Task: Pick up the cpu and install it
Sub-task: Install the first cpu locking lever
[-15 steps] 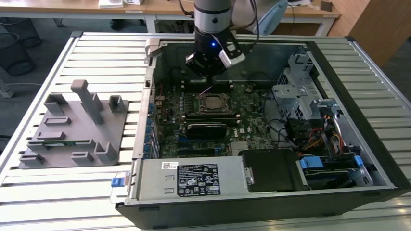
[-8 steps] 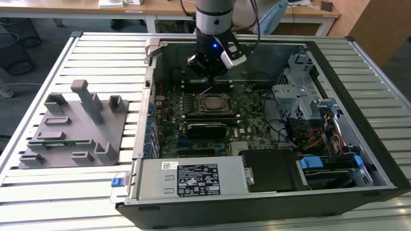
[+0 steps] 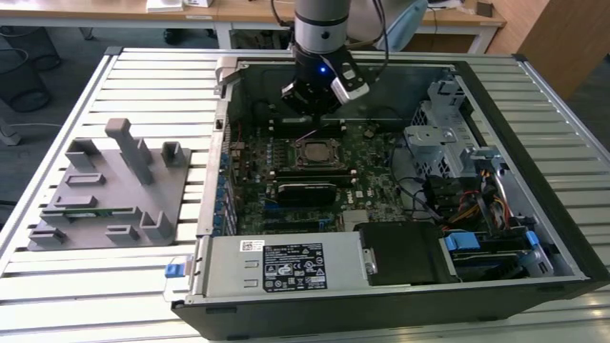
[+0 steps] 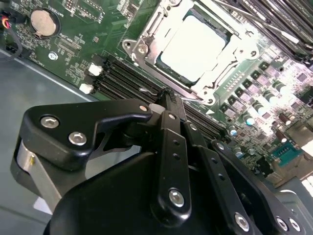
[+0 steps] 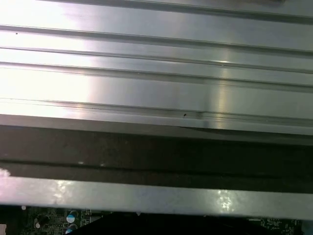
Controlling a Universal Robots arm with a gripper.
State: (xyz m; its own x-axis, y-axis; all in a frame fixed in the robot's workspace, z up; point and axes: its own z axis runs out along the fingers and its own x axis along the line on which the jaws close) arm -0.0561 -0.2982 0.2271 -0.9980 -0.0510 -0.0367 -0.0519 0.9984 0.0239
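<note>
Cpu: the cpu [image 4: 195,46] lies flat in the socket frame [image 4: 146,39] on the motherboard [image 4: 73,44], its pale shiny top up; in the exterior view the cpu [image 3: 313,151] sits near the middle of the board inside the open computer case [image 3: 533,143].
Pincer: in the exterior view the pincer [image 3: 310,100] hangs over the far part of the case, above the board and beyond the socket, apart from the cpu. In the second wrist view the pincer [image 4: 166,98] has its black fingers [image 4: 168,110] pressed together with nothing between them, the tips pointing toward the socket's near edge, close to it but not touching the chip.
Socket lever: a thin metal lever [image 4: 146,91] runs along the edge of the frame nearest the fingertips.
Case setting: the case lies on its side on a slatted metal desk [image 3: 124,78].
Grey fixture: a grey holder block [image 3: 110,189] with upright posts rests on the desk at the exterior view's left, well apart from the case's interior.
First wrist view: bright metal slats [image 5: 156,73] and a dark band of the case wall [image 5: 156,152].
</note>
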